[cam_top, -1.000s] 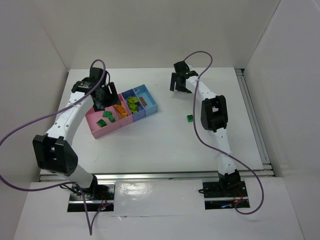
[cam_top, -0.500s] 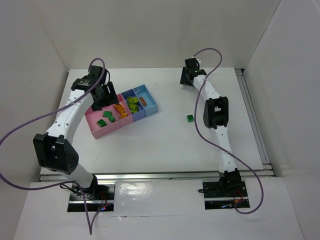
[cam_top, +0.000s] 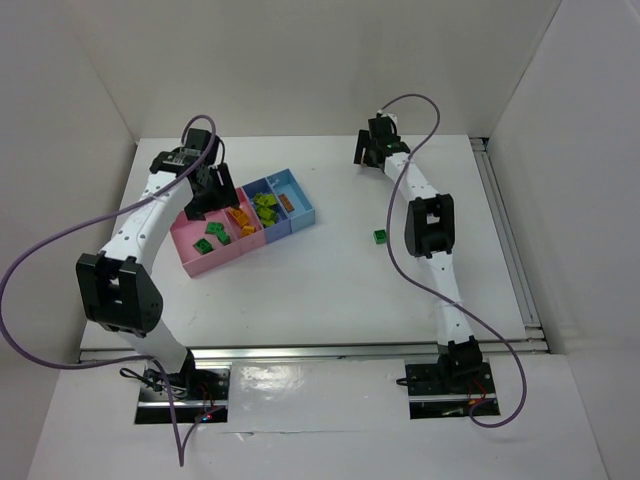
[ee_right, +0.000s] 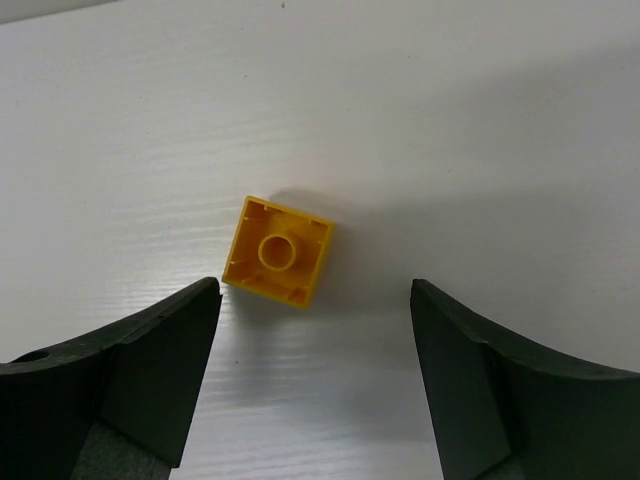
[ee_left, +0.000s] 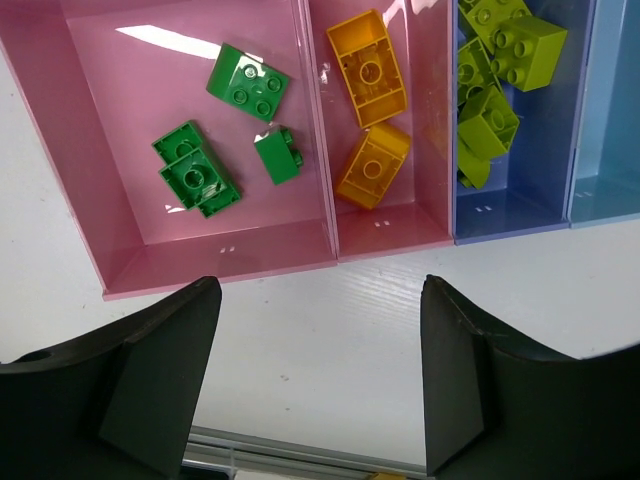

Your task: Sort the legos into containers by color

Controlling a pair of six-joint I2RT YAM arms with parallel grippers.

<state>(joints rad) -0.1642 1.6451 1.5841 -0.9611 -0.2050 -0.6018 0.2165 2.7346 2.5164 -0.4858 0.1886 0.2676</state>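
Left tool (ee_left: 318,292) and right tool (ee_right: 315,290) both wide open, empty.
The left hangs over the table (ee_left: 330,350) just beside the bins (ee_left: 220,268); dark green bricks (ee_left: 248,84) lie in the first pink bin, orange bricks (ee_left: 368,68) in the second, lime bricks (ee_left: 522,48) in the blue; the right gapes over a loose orange brick (ee_right: 277,252), upturned, untouched; a green brick (cam_top: 380,236) lies well apart.

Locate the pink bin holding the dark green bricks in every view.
Top external: pink bin at the left end of the row, left of centre.
Left wrist: pink bin fills the upper left.
Right wrist: not in view.
Shared landmark: orange bricks in the neighbouring bin.
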